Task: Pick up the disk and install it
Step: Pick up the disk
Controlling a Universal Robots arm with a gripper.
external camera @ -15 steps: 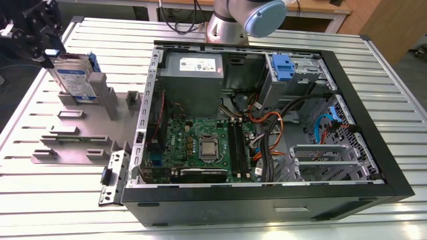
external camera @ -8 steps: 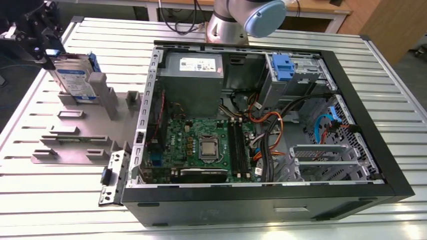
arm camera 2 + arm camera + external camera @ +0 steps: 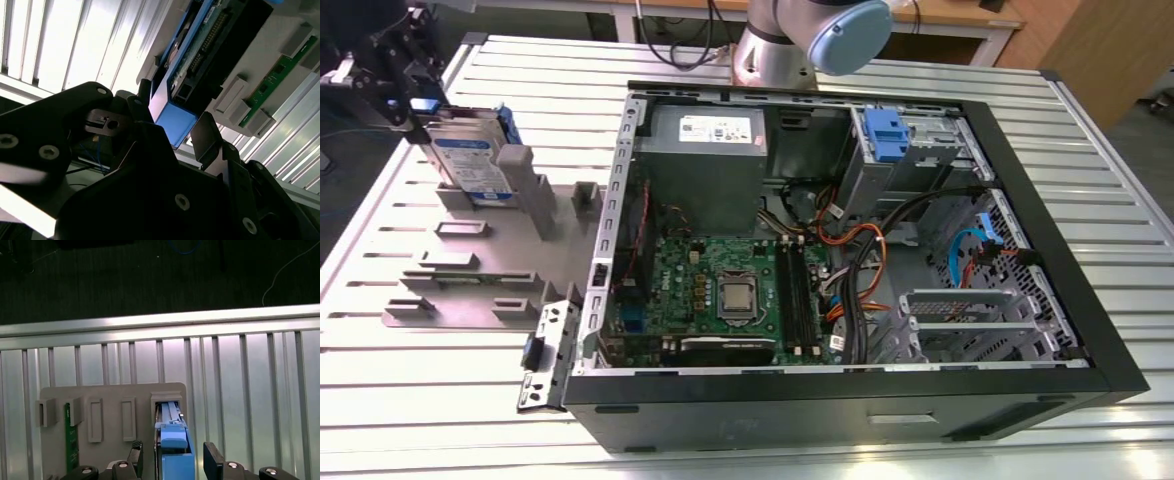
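The disk [image 3: 464, 160] stands on edge in a slot of the grey holder plate [image 3: 494, 255]. The plate lies on the slatted metal counter [image 3: 427, 400] at the exterior view's left, just beside the open computer case [image 3: 854, 400]. The disk's blue end tab [image 3: 174, 439] is its top end, and my gripper [image 3: 416, 105] is right at it.

In both wrist views I see the jaws part open, one black finger [image 3: 212, 457] on each side of the blue tab. In the first wrist view a sliver of daylight shows between each finger and the carrier. Nothing is clamped, and the disk sits seated in its slot.

A green memory stick [image 3: 70, 440] stands in another slot of the same plate, near the disk. The arm's base [image 3: 787, 45] rises behind the case, and the wrist reaches out over the plate, tool pointing down onto the disk's upper end.
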